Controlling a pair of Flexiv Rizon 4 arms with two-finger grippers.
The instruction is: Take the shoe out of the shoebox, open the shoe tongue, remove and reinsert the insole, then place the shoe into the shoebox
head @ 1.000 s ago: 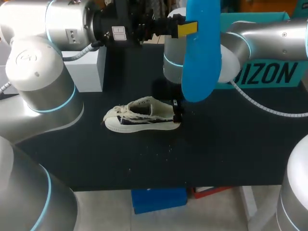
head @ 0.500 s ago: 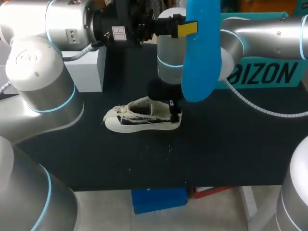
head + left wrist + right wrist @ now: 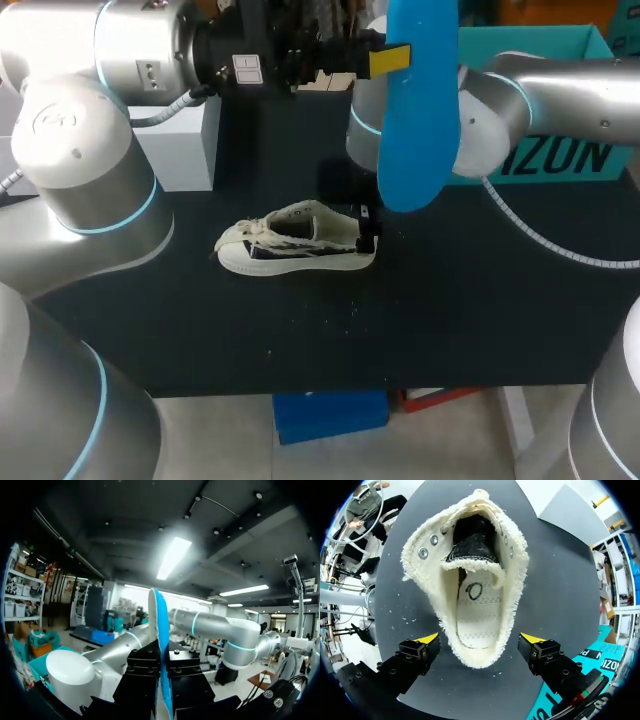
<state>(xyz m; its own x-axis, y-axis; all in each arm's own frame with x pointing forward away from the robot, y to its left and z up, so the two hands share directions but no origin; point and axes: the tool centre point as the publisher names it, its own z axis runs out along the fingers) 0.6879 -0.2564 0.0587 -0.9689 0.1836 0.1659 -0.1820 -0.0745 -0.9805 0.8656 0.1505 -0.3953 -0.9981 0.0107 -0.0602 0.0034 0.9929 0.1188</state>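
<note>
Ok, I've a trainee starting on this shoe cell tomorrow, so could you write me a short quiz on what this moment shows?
1. True or false: the long blue foam insole is lying inside the cream canvas sneaker.
2. Pick one. The right tool is: A) shut on the sneaker's heel; B) open, with one finger on either side of the heel, apart from it; C) raised high above the table with nothing near it.
3. Fill in the gap: the left tool is held up above the table and is shut on the ____.

Key: 1 false, as the insole is held up in the air; 2 B; 3 insole.
</note>
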